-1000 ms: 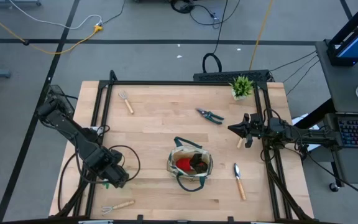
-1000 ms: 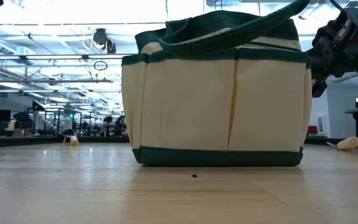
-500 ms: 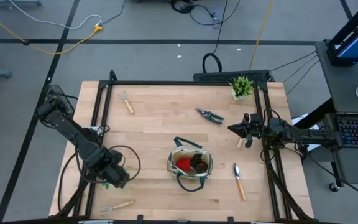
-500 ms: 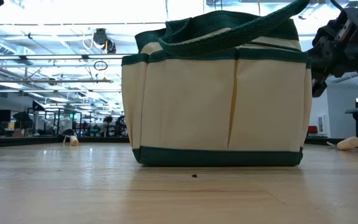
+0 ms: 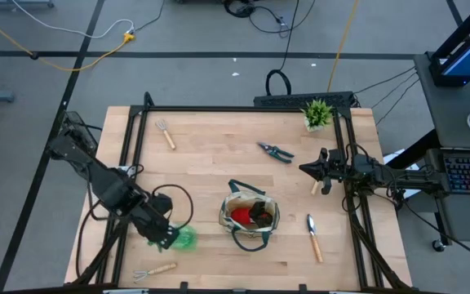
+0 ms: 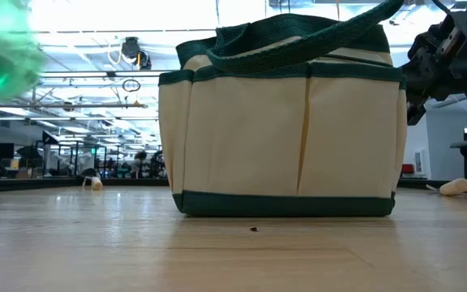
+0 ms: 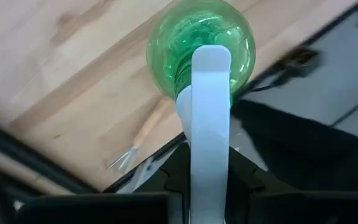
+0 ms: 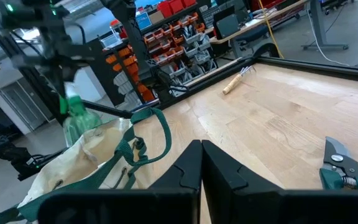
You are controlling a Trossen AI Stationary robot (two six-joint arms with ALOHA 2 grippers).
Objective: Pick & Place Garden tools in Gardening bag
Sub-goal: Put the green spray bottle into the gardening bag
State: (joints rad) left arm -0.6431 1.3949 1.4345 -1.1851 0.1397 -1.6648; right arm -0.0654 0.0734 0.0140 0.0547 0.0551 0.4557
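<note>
Beside bag (image 5: 250,215): rake (image 5: 155,269), trowel (image 5: 312,237).

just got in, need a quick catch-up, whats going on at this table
The left gripper holds a green spray bottle off the table, left of the tote bag, which already contains a red glove. The right gripper waits shut at the right side. Shears, a trowel, a rake and a fork lie outside the bag.

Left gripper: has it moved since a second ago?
Yes. In the high view the left gripper, shut on the green spray bottle, has shifted toward the gardening bag, which has stayed put.
</note>
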